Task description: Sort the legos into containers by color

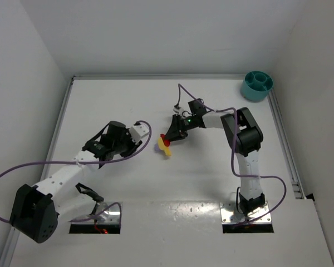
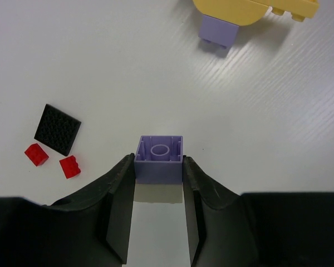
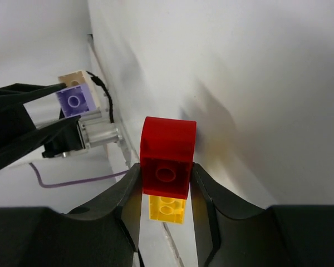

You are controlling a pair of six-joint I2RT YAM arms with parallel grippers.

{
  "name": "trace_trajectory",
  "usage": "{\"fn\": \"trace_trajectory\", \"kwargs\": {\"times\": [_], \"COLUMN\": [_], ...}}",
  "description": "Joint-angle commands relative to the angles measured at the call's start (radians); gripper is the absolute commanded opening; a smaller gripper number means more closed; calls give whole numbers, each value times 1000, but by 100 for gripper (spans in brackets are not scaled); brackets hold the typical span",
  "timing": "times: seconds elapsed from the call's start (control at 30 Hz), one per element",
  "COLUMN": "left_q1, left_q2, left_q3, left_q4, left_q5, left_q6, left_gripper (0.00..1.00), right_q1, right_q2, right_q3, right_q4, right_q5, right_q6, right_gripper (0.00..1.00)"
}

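Left end effector (image 2: 158,166) crowds right end effector (image 3: 166,173).

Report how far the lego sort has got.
Done: nothing; no brick shows in the bowl. In hand: left gripper clamps a purple brick; right gripper clamps a red brick with a yellow brick below it. Left: loose red bricks and black plate lie unsorted.

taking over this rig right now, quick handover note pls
Left pincer: shut on a small purple plastic brick, held off the table.
Right pincer: shut on a red plastic brick with a yellow brick joined to it.
On the table: black flat plate, two small red bricks.
Round teal divided bowl sits at the far right corner; no brick seen in it.
Done: nothing sorted. Left: all of it.
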Motion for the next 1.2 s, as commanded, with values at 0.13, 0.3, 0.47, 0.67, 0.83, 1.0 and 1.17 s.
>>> {"fn": "trace_trajectory", "kwargs": {"times": [0.13, 0.3, 0.47, 0.67, 0.83, 1.0, 1.17], "left_q1": [90, 211, 331, 425, 449, 439, 397], "left_q2": [75, 158, 261, 329, 329, 266, 241], "left_q3": [58, 161, 256, 306, 278, 339, 370], "left_q4": [48, 39, 16, 124, 335, 201, 125], "left_q5": [61, 219, 511, 739, 813, 521, 256], "left_q6": [-125, -246, -378, -726, -1009, -1001, -1065], "left_gripper": [0, 0, 0, 0, 0, 0, 0], "right_q1": [16, 25, 36, 57, 109, 152, 223], "right_q2": [-99, -259, -409, -501, -501, -460, -469], "right_q3": [22, -136, -304, -382, -330, -104, -37], "right_q4": [-70, 156, 395, 596, 519, 156, 82], "right_q5": [117, 148, 178, 244, 331, 510, 657], "right_q6": [-94, -42, 80, 266, 297, -10, -76], "right_gripper": [69, 72, 74, 76, 76, 76, 74]}}
